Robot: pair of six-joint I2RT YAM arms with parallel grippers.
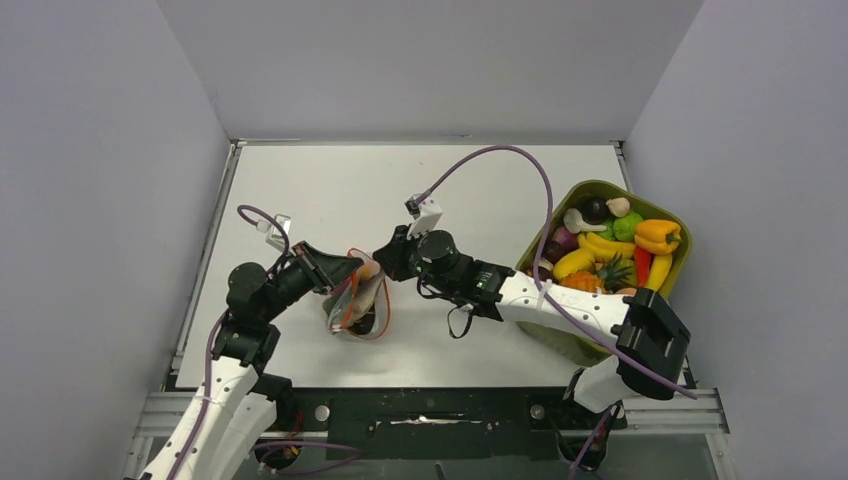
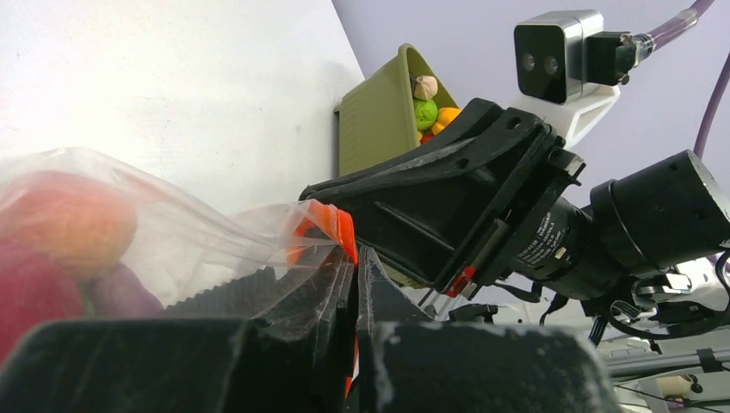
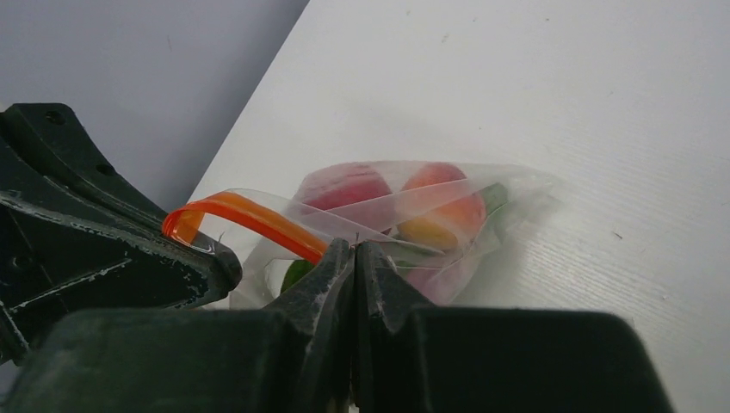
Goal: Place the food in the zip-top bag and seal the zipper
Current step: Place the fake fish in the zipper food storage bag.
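surface: white table [image 1: 400, 190] | 3 o'clock edge: olive-green tub [image 2: 379, 120] heaped with toy food [image 1: 610, 245] | 8 o'clock of centre: clear zip-top bag [image 1: 362, 300], its body resting on the table

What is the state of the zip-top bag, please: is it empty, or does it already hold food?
It holds food: a red piece and an orange piece show through the zip-top bag.

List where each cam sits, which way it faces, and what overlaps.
Top: above, behind the bases, looking down on the table, both arms, tub, bag.
Left wrist: on the left arm, facing right toward the tub; left end effector shut on the zipper.
Right wrist: on the right arm, facing left over the bag; right end effector shut on the zipper.
Shared: wrist views both show bag, zipper, and the opposite end effector.
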